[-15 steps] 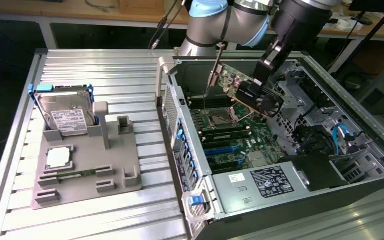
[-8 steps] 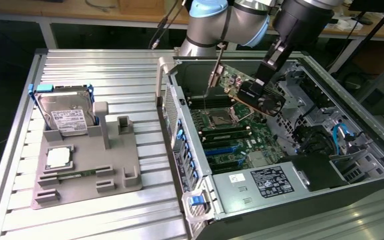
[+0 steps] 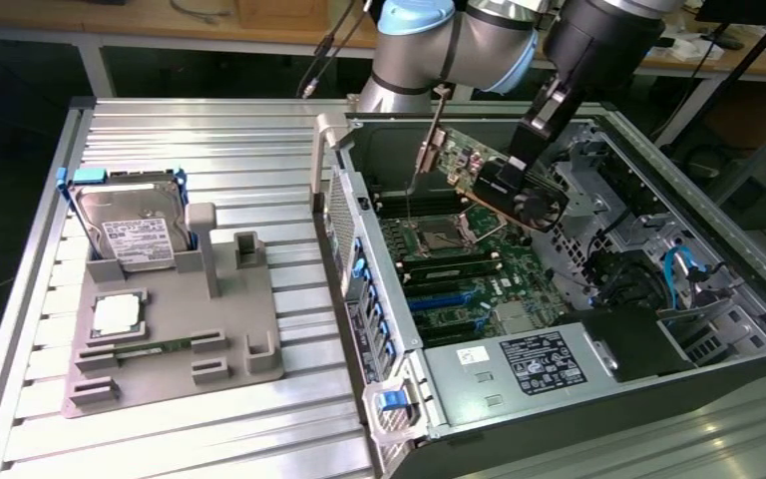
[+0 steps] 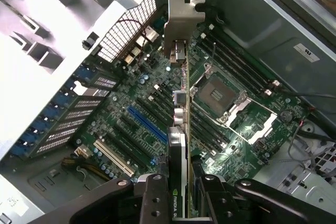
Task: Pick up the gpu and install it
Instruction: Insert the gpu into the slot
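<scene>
Fingers are clamping the gpu, closed partway on its broad faces; it's hanging tilted above the mobo inside the open PC case.

Exterior camera: off my body, set high, looking steeply down on the slatted table. The open computer case takes its 3 o'clock half. Camera on my wrist: close in, looking down along the gpu into that case. Shared ground: the motherboard and its processor socket.
</scene>
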You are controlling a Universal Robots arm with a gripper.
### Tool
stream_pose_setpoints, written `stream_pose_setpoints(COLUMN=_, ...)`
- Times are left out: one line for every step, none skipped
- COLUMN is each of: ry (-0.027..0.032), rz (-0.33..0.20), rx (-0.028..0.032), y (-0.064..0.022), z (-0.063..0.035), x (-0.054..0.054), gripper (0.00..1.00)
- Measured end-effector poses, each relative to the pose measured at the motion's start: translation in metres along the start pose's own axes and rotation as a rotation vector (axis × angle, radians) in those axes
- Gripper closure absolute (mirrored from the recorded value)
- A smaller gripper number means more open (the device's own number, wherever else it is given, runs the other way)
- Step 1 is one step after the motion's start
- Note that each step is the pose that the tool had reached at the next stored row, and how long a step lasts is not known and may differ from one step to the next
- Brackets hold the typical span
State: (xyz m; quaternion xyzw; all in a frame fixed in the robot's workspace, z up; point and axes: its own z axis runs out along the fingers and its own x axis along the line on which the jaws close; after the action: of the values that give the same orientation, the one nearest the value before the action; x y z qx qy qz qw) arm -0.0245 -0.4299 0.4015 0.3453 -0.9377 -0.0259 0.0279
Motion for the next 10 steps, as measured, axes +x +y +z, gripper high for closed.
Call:
stream_pose_setpoints(ry=0.0000, rz=0.000, rx=0.0001, y=0.0001, z=-0.0006, x=0.0000, gripper=0.73)
stream_pose_setpoints(ry=-0.0002, rz=0.000, rx=-0.0001, y=0.0001, z=-0.0007, x=0.0000, gripper=0.73)
stream_pose_setpoints(ry=-0.0004, rz=0.000, rx=-0.0001, y=0.0001, z=-0.0007, x=-0.0001, gripper=0.73)
stream_pose_setpoints(ry=-0.0003, rz=0.000, rx=-0.0001, y=0.0002, z=-0.0007, x=-0.0001, gripper=0.73)
stream_pose_setpoints(ry=-0.0002, rz=0.000, rx=0.0000, y=0.0002, z=-0.0008, x=-0.0001, gripper=0.73)
stream_pose_setpoints(ry=-0.0001, rz=0.000, rx=0.0000, y=0.0002, z=-0.0008, x=-0.0001, gripper=0.73)
stream_pose_setpoints(ry=-0.0001, rz=0.000, rx=0.0000, y=0.0002, z=-0.0008, x=-0.0001, gripper=0.73)
stream_pose_setpoints(ry=-0.0001, rz=0.000, rx=0.0000, y=0.0002, z=-0.0008, x=-0.0001, gripper=0.73)
stream_pose_setpoints(ry=-0.0001, rz=0.000, rx=0.0000, y=0.0002, z=-0.0008, x=-0.0001, gripper=0.73)
stream_pose_setpoints(ry=-0.0001, rz=0.000, rx=0.0000, y=0.0002, z=-0.0008, x=-0.0001, gripper=0.73)
